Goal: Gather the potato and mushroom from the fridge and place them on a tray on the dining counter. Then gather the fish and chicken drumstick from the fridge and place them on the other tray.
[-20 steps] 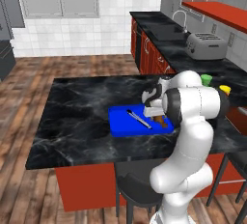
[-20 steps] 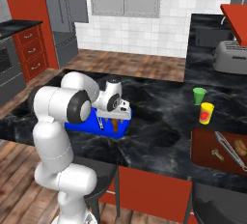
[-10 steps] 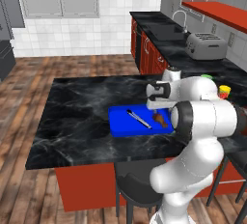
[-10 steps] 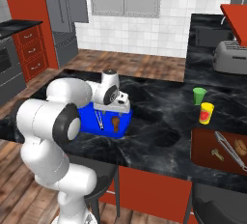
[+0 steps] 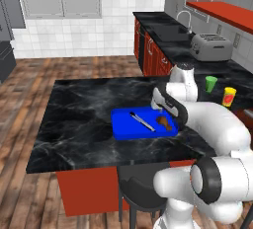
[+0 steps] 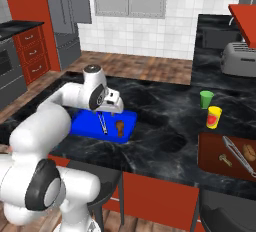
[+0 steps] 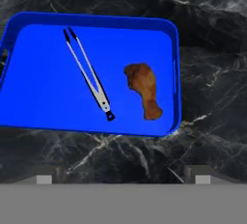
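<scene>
On the black marble dining counter (image 5: 79, 119) lies a blue tray (image 5: 123, 127). A brown chicken drumstick (image 5: 164, 121) lies free at the tray's right end, beside metal tongs (image 5: 142, 121). My gripper (image 5: 163, 108) hangs open just above that end, holding nothing. The hand view looks down on the tray (image 7: 43, 97), the drumstick (image 7: 144, 88) and the tongs (image 7: 89, 76), with my gripper (image 7: 123, 179) spread wide at the near rim. A dark red tray (image 6: 210, 151) at the right carries what look like the potato (image 6: 248, 150) and the mushroom (image 6: 225, 160). The fish is out of view. The grey fridge (image 6: 67, 21) stands far back left.
A green cup (image 5: 211, 83) and a yellow-and-red cup (image 5: 228, 96) stand on the counter right of the blue tray. A toaster (image 5: 211, 47) and a sink sit on the back counter. A dark stool (image 5: 143, 193) stands under the counter's near edge.
The arm's elbow has swung round and lowered while the hand stayed over the tray's right end. The drumstick lies where it was.
</scene>
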You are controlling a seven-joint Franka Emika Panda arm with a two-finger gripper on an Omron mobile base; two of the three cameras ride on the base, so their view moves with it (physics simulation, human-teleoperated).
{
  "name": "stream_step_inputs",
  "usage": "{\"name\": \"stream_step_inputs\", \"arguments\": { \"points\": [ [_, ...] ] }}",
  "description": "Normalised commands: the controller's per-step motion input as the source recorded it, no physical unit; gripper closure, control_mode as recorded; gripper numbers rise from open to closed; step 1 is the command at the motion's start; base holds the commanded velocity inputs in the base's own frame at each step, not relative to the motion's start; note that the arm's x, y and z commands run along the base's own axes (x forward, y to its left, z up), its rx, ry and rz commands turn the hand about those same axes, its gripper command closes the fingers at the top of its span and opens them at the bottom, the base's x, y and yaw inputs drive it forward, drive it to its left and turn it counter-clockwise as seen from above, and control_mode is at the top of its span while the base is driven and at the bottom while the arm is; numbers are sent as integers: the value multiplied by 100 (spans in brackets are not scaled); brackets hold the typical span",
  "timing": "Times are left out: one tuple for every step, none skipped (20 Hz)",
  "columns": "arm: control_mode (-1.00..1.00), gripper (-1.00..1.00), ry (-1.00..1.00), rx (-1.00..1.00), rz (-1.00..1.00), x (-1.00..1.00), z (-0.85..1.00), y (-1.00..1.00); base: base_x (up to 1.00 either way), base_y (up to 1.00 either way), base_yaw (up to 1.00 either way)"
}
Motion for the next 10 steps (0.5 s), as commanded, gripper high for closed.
{"name": "stream_step_inputs", "arguments": {
  "points": [
    [-100, -100, -10, -2, -4, -92, 63, 43, 0, 0, 0],
    [-100, -100, -10, -3, -1, -93, 54, 52, 0, 0, 0],
    [-100, -100, -10, -3, 0, -93, 50, 54, 0, 0, 0],
    [-100, -100, -9, -2, 0, -94, 47, 52, 0, 0, 0],
    [-100, -100, -10, -2, 0, -96, 42, 49, 0, 0, 0],
    [-100, -100, -10, -2, 0, -100, 39, 44, 0, 0, 0],
    [-100, -100, -12, -2, 0, -100, 35, 41, 0, 0, 0],
    [-100, -100, -17, 0, 0, -100, 26, 33, 0, 0, 0],
    [-100, -100, -18, 0, 0, -100, 25, 28, 0, 0, 0],
    [-100, -100, -21, 0, 0, -100, 21, 27, 0, 0, 0]
  ]
}}
